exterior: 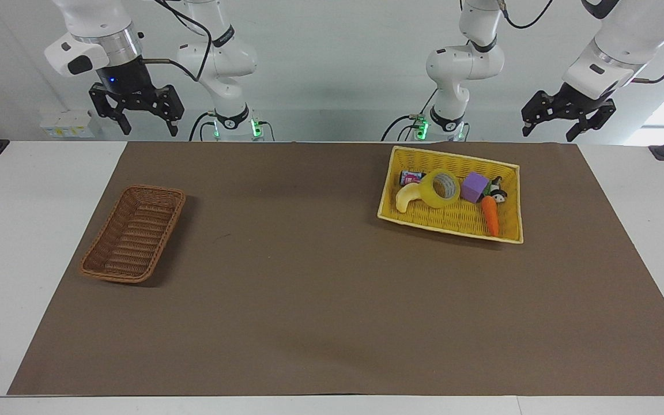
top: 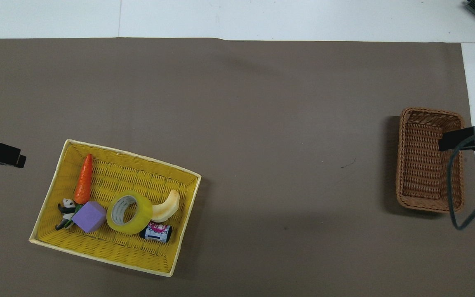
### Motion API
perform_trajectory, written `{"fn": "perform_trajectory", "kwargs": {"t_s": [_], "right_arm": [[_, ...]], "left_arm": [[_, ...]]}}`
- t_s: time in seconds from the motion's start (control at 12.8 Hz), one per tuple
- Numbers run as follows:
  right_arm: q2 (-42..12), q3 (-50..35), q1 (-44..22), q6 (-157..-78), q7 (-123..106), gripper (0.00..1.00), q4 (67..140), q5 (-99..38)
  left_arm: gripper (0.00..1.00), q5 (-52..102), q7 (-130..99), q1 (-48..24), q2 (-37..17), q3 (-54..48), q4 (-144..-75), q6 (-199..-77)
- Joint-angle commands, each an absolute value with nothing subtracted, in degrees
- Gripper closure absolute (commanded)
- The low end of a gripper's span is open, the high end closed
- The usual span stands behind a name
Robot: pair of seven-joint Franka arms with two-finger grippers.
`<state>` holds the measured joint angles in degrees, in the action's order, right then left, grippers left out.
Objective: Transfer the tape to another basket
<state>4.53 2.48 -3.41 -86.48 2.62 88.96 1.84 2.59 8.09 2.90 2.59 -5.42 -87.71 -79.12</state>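
The tape (exterior: 440, 188), a yellow roll with a grey-white core, leans among toys in the yellow basket (exterior: 450, 229) toward the left arm's end; it also shows in the overhead view (top: 129, 214). The brown wicker basket (exterior: 114, 276) stands empty toward the right arm's end, also in the overhead view (top: 400, 161). My left gripper (exterior: 548, 129) is open and empty, raised over the mat's edge beside the yellow basket (top: 138, 173). My right gripper (exterior: 148, 129) is open and empty, raised near its base; it waits.
In the yellow basket lie a pale banana toy (top: 166, 207), a purple cube (top: 89, 217), an orange carrot (top: 83, 180), a small panda figure (top: 67, 206) and a small can (top: 157, 232). A brown mat (exterior: 309, 288) covers the table between the baskets.
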Motion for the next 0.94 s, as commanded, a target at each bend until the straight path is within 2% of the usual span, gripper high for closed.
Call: {"fn": "perform_trajectory", "kwargs": {"t_s": [0.0,0.86], "right_arm": [[5.01,2.37,-2.9,-85.69,0.97,0.0,88.95,0.79],[5.01,2.37,-2.9,-85.69,0.97,0.0,88.95,0.79]], "left_arm": [[0.0,4.3,9.05,3.69,5.45,-5.8,-93.24,-82.69],[0.0,8.08,27.76,3.16,6.15,-5.8,-111.52,-100.53]]}}
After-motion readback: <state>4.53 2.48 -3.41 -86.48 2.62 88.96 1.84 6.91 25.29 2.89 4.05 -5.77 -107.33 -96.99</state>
